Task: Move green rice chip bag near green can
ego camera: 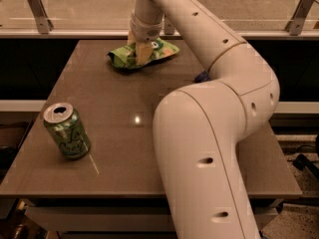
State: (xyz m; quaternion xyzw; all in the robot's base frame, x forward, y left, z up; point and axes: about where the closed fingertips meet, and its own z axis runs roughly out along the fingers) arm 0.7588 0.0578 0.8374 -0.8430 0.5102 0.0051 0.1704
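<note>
The green rice chip bag (158, 50) lies crumpled at the far middle of the table (114, 133). My gripper (139, 51) reaches straight down onto it, and its pale fingers (144, 52) are closed on the bag's middle. The bag's left end curls up a little. The green can (67, 131) stands upright near the table's front left corner, far from the bag, with its silver top open. My arm sweeps from the lower right up over the table.
A small dark blue wrapped bar (201, 76) peeks out from behind my arm at the right middle of the table. A rail with metal brackets (40, 11) runs behind the table's far edge. My arm covers the table's right half.
</note>
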